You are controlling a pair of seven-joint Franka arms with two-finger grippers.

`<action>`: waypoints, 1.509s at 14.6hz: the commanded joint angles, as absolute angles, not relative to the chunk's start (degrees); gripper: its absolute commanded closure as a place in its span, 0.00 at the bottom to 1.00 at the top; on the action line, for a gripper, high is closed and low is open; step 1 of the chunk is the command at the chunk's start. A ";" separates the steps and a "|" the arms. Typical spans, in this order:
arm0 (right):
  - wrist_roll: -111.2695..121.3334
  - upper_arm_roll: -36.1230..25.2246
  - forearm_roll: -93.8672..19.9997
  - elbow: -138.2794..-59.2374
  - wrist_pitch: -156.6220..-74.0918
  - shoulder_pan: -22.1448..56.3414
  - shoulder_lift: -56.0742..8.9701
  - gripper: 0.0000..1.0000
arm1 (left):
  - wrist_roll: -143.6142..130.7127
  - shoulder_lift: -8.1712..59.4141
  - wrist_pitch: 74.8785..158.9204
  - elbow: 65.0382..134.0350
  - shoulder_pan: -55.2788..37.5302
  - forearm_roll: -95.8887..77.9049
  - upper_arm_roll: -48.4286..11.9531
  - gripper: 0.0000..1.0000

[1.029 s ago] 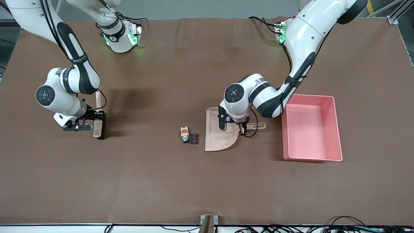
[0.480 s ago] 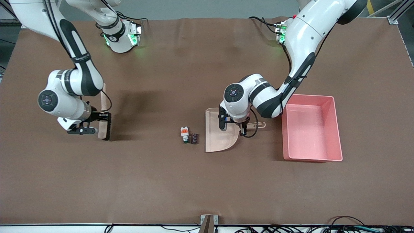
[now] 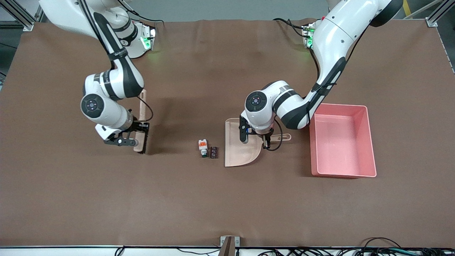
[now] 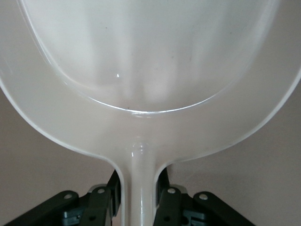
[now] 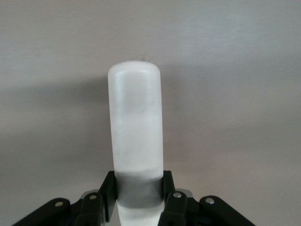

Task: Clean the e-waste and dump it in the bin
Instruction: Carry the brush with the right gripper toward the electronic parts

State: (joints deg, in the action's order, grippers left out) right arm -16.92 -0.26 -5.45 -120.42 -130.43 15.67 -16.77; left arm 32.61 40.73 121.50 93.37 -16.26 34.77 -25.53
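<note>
Right gripper (image 3: 137, 139) clamped on brush (image 3: 142, 122), left gripper (image 3: 266, 138) on dustpan (image 3: 239, 144); hard sweep could scatter e-waste (image 3: 208, 149) mid-frame.

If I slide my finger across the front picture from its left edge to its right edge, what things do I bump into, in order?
Right claw holding the brush → white part → dark part → dustpan held by the left claw → pink bin.

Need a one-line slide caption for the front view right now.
Right tool carries the brush toward the e-waste while the left tool holds the dustpan beside it, pink bin waiting.
</note>
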 commanded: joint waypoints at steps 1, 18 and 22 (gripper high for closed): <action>-17.84 -0.79 -10.00 -118.48 -130.16 17.66 -18.62 0.99 | 33.40 41.04 121.03 91.85 -17.14 35.95 -25.49 0.90; -24.34 -0.88 -15.21 -110.40 -139.31 29.53 -29.44 0.99 | 33.49 45.18 114.35 85.61 -19.95 37.88 -24.87 0.98; -24.43 -0.79 -15.12 -107.32 -139.13 31.29 -31.72 0.99 | 33.49 45.18 114.26 85.08 -20.74 37.71 -24.87 0.98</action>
